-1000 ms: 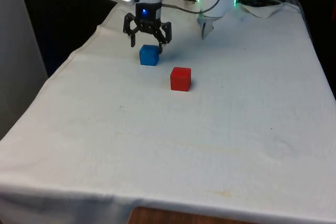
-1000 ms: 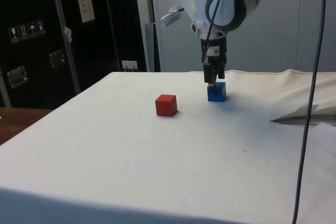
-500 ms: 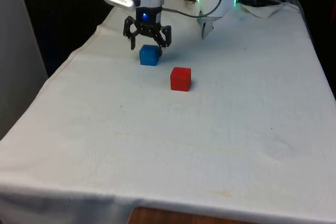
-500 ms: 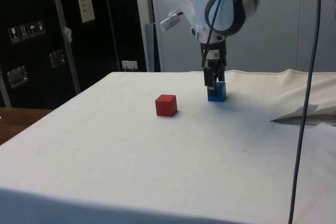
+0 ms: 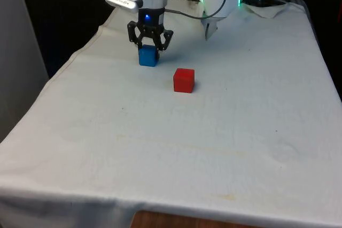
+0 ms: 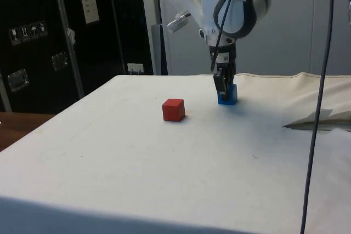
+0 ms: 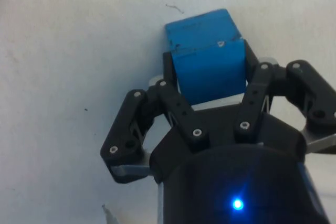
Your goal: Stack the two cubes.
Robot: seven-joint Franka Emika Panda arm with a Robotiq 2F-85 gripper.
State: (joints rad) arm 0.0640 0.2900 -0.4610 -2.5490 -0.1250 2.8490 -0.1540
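The blue cube (image 5: 148, 57) rests on the white cloth near the table's far end, towards the front view's left. My gripper (image 5: 148, 50) has come down over it and is shut on it, one finger against each side. The wrist view gives the same hold: the blue cube (image 7: 202, 35) sits between the black fingers (image 7: 169, 72) of the gripper (image 7: 208, 64). The red cube (image 5: 184, 80) stands alone on the cloth, a short way nearer and to the front view's right. From the side, the blue cube (image 6: 228, 96) is partly hidden behind the gripper (image 6: 224, 92), with the red cube (image 6: 174, 109) apart from it.
A rumpled fold of cloth (image 6: 318, 119) lies at the table's edge in the side view, with a dark cable (image 6: 320, 97) hanging in front of it. The cloth (image 5: 176, 148) stretches open nearer the front camera.
The fingers, open wide over the blue cube a second ago, have come down and shut on it. The cube has shifted slightly to the front view's left. The red cube has not moved.
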